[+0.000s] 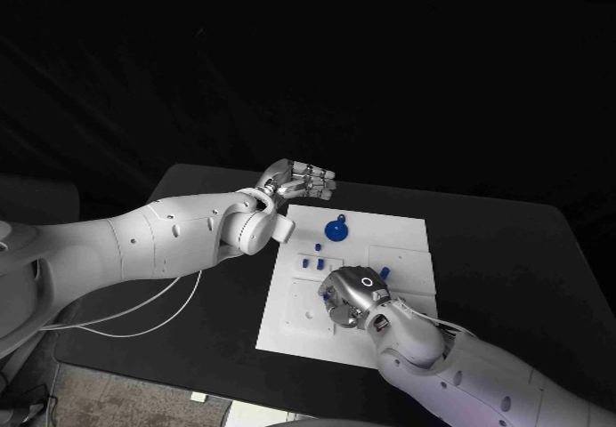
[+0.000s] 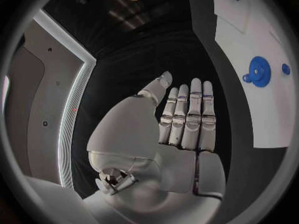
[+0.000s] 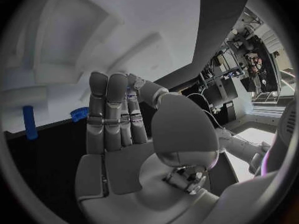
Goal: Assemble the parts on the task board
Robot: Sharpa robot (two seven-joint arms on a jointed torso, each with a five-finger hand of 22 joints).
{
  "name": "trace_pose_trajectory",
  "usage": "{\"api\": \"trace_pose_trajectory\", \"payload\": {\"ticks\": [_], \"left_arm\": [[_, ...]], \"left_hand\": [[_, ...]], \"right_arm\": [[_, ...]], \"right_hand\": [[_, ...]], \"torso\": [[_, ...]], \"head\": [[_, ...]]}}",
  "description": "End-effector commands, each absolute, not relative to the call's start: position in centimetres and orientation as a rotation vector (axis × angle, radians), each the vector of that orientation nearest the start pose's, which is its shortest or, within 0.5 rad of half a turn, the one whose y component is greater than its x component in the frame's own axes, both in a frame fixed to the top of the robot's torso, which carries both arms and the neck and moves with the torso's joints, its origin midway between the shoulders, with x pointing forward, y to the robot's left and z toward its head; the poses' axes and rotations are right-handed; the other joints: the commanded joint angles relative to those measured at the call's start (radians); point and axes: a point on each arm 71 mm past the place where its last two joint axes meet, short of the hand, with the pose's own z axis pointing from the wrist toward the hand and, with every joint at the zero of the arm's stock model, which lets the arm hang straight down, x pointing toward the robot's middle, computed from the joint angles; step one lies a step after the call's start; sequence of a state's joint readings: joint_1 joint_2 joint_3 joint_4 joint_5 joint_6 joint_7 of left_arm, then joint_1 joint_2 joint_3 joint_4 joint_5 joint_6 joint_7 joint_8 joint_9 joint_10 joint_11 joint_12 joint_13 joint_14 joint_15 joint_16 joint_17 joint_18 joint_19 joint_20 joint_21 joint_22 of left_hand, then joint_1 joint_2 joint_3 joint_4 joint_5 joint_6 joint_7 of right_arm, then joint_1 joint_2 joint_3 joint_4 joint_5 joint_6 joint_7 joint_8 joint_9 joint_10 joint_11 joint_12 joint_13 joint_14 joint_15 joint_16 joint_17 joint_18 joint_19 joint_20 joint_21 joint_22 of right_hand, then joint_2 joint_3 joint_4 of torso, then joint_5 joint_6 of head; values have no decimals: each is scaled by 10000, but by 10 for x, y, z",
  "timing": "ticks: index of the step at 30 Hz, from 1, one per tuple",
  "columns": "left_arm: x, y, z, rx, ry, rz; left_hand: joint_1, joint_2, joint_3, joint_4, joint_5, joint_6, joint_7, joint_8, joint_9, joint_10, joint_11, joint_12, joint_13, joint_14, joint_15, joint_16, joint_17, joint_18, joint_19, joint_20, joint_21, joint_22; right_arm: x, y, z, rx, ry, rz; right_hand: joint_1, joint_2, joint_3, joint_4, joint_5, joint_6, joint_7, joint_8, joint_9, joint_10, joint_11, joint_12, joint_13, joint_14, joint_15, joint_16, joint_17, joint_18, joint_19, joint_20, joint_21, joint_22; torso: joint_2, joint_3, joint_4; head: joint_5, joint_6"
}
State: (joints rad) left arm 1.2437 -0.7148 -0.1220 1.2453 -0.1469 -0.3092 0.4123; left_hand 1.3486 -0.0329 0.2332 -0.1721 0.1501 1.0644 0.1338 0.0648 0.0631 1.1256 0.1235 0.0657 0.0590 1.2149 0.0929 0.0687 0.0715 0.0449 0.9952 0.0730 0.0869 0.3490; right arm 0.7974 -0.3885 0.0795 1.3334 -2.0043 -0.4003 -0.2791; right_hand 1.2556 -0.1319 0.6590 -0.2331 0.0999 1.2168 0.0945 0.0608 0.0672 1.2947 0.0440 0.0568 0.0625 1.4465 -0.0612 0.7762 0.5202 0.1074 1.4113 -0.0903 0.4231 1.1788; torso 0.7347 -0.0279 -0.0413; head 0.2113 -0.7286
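The white task board [image 1: 398,233] is lying in the middle of the frame on the black table [image 1: 514,258]. A round blue gear [image 1: 336,231] is sitting near the board's upper left part, and small blue parts [image 1: 312,261] are lying just below it. The left hand [image 1: 298,181] is hanging just past the board's upper left corner, fingers straight and side by side, holding nothing. The right hand [image 1: 356,298] is hovering over the board's lower middle, fingers curled in toward the thumb, holding a small blue part at the fingertips.
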Motion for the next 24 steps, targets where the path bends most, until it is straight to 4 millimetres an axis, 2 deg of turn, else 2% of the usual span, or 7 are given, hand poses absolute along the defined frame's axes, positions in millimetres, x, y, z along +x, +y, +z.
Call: {"api": "trace_pose_trajectory", "payload": {"ticks": [1,5,7,11,14,18,24], "left_arm": [[536,224,-195,-9279,14402,-13742],[536,225,-195,-9303,14450,-13736],[536,225,-196,-9314,14466,-13728],[536,226,-196,-9333,14481,-13705],[536,227,-196,-9342,14483,-13689],[536,228,-196,-9357,14481,-13660],[536,231,-196,-9379,14469,-13610]], "left_hand": [[-82,49,-42,-41,-30,41,24,-18,-3,-59,20,-42,-11,3,44,-30,3,-132,-8,49,39,-31],[-83,50,-44,-39,-33,39,24,-18,-3,-60,20,-42,-11,3,45,-30,3,-132,-9,50,39,-33],[-87,56,-57,-32,-53,30,25,-19,-4,-66,22,-41,-11,1,47,-29,4,-131,-9,53,40,-43],[-85,56,-75,-29,-72,27,27,-17,-3,-79,26,-41,-11,-6,50,-31,4,-129,-9,56,40,-55],[-85,56,-75,-29,-72,27,27,-17,-3,-79,26,-41,-11,-6,50,-31,4,-129,-9,56,40,-55],[-85,56,-75,-29,-72,27,27,-17,-3,-79,26,-41,-11,-6,50,-31,4,-129,-9,56,40,-55],[-70,52,-108,-31,-85,11,30,-20,-4,-102,34,-40,-10,-16,55,-30,5,-126,-6,63,38,-81]], "right_arm": [[408,-22,-321,-3815,16503,6845],[407,-24,-319,-3512,16288,7060],[407,-25,-317,-3382,16185,7161],[404,-28,-313,-3160,15952,7385],[402,-30,-309,-3008,15794,7537],[399,-35,-304,-2788,15587,7731],[403,-48,-287,-2420,15423,7674]], "right_hand": [[-166,-218,-235,48,178,-306,76,17,-20,-509,136,16,-28,29,116,74,-9,195,21,157,-110,-21],[-248,-399,-638,154,375,-445,107,18,-17,-1168,299,17,-34,79,266,223,13,283,190,301,-105,-68],[-208,-439,-861,186,242,-465,115,19,-16,-1417,363,14,-35,43,302,276,8,335,223,358,-195,-119],[-98,-454,-1151,218,216,-514,129,20,-18,-1494,386,11,-36,10,334,362,-54,389,291,413,-359,-191],[-14,-567,-1654,241,324,-618,155,17,-24,-1771,439,17,-31,-25,346,362,-143,419,306,431,-638,-296],[174,-525,-2193,329,367,-689,174,15,-29,-1851,455,17,-30,-21,347,359,-234,433,356,435,-881,-411],[250,-516,-2226,354,334,-744,178,11,-32,-1825,452,14,-31,1,373,415,-258,412,435,455,-799,-358]], "torso": [[-9,-2,-18],[-7,10,-19],[-5,13,-17],[-7,14,-13],[-10,10,-19],[-2,17,-22],[-32,0,-40]], "head": [[8,-4],[11,10],[9,18],[-7,24],[-22,43],[-28,65],[-95,119]]}}
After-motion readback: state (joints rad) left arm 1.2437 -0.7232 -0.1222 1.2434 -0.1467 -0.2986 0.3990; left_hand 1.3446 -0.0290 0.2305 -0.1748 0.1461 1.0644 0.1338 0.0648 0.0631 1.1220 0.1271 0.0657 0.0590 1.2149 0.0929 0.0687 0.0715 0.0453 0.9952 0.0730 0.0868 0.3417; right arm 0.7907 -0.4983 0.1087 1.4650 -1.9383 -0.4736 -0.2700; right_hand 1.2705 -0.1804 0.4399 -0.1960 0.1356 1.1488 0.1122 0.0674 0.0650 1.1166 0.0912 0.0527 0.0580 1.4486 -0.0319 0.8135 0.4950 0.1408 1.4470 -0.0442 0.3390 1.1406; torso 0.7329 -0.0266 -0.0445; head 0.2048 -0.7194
